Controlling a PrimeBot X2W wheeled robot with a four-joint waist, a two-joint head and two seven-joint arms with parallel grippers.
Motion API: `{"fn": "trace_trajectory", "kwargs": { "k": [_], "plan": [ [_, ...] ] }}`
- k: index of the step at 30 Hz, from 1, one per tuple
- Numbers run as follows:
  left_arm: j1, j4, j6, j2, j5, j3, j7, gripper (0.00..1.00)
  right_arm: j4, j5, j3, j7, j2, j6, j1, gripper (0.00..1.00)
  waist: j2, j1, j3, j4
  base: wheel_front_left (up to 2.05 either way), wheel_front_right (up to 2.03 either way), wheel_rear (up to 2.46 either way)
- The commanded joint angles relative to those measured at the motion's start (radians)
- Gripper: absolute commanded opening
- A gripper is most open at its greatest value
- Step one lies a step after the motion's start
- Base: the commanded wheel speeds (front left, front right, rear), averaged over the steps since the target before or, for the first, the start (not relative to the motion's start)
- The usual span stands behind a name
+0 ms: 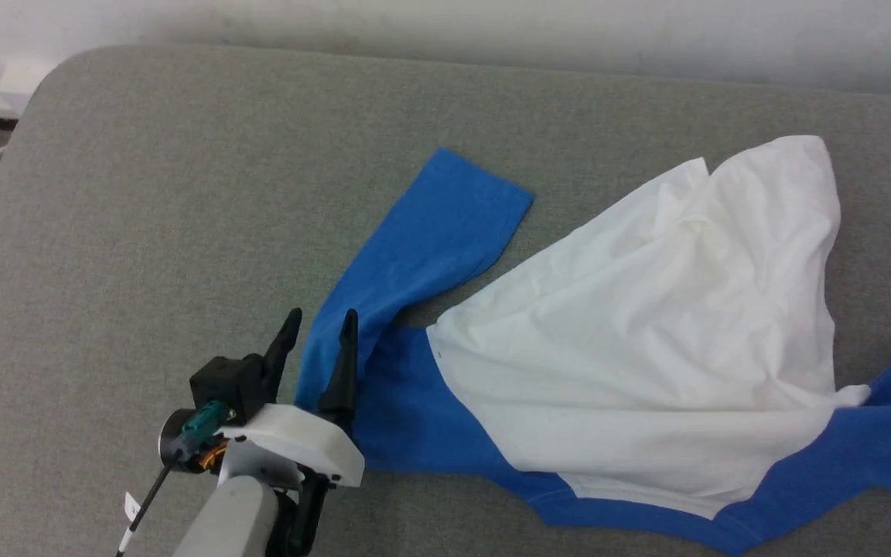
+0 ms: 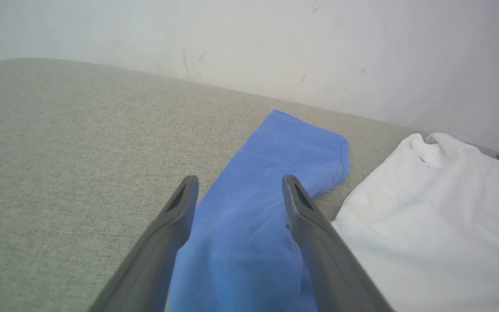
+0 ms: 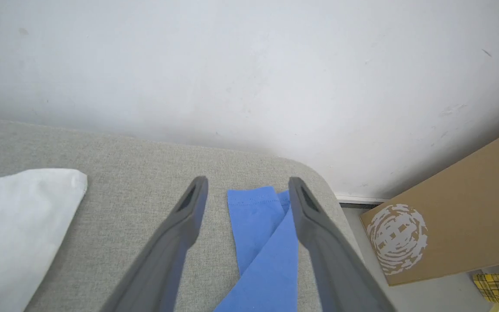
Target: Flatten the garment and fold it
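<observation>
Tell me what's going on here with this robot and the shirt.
A two-armed robot is working on a blue-and-white garment lying on a grey padded surface. Its left gripper is open at one blue sleeve, gripping nothing; the right gripper is also open, over the other sleeve near the surface's rounded corner. The white body is bunched and wrinkled, so flattening isn't finished and no fold has been made.

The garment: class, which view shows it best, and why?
The head view: the garment lies nearly whole, white panel bunched, blue sleeve stretched out. Left wrist view: that sleeve and some white cloth. Right wrist view: a folded blue end, a white corner.
</observation>
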Motion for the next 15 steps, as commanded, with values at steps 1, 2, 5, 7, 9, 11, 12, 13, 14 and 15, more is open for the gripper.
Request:
{"fn": "trace_trajectory", "kwargs": {
  "k": [1,2,5,7,9,11,12,13,14,15],
  "plan": [
    [0.017,-0.002,0.002,0.007,-0.009,0.003,-0.006,1.0,0.006,0.048,0.032,-0.047,0.002,-0.002,0.0,1.0,0.0,0.0001,-0.073,-0.057,0.0,0.0,0.0],
    [0.023,-0.006,0.003,0.009,-0.01,0.003,-0.006,1.0,0.006,0.076,0.052,-0.07,0.006,-0.002,0.011,1.0,0.0,0.0001,-0.084,-0.066,0.0,0.0,0.0],
    [0.035,-0.015,0.004,0.01,-0.014,0.005,-0.009,1.0,0.003,0.148,0.093,-0.115,0.016,-0.002,0.038,1.0,0.0,0.0001,-0.108,-0.083,0.0,0.0,0.0],
    [0.05,-0.024,0.006,0.012,-0.018,0.008,-0.012,1.0,-0.019,0.229,0.14,-0.158,0.029,-0.002,0.078,1.0,0.0,0.0001,-0.128,-0.098,0.0,0.0,0.0],
    [0.065,-0.032,0.008,0.015,-0.022,0.012,-0.014,1.0,-0.063,0.31,0.19,-0.196,0.038,-0.002,0.137,1.0,0.0,0.0001,-0.144,-0.112,0.0,0.0,0.0],
    [0.079,-0.039,0.011,0.021,-0.023,0.014,-0.015,1.0,-0.126,0.395,0.235,-0.218,0.051,-0.002,0.208,1.0,0.0,0.0001,-0.154,-0.126,0.0,0.0,0.0],
    [0.086,-0.043,0.011,0.024,-0.024,0.015,-0.015,1.0,-0.167,0.434,0.262,-0.226,0.058,-0.002,0.25,1.0,0.0,0.0001,-0.16,-0.132,0.0,0.0,0.0],
    [0.092,-0.046,0.012,0.027,-0.025,0.015,-0.015,1.0,-0.211,0.468,0.287,-0.231,0.064,-0.002,0.295,1.0,0.0,0.0001,-0.164,-0.138,0.0,0.0,0.0],
    [0.097,-0.051,0.013,0.028,-0.026,0.016,-0.014,1.0,-0.26,0.5,0.307,-0.234,0.072,-0.002,0.341,1.0,0.0,0.0001,-0.168,-0.144,0.0,0.0,0.0],
    [0.102,-0.055,0.014,0.031,-0.028,0.016,-0.012,1.0,-0.309,0.53,0.323,-0.236,0.08,-0.002,0.388,1.0,0.0,0.0001,-0.17,-0.15,0.0,0.0,0.0]
  ]
}}
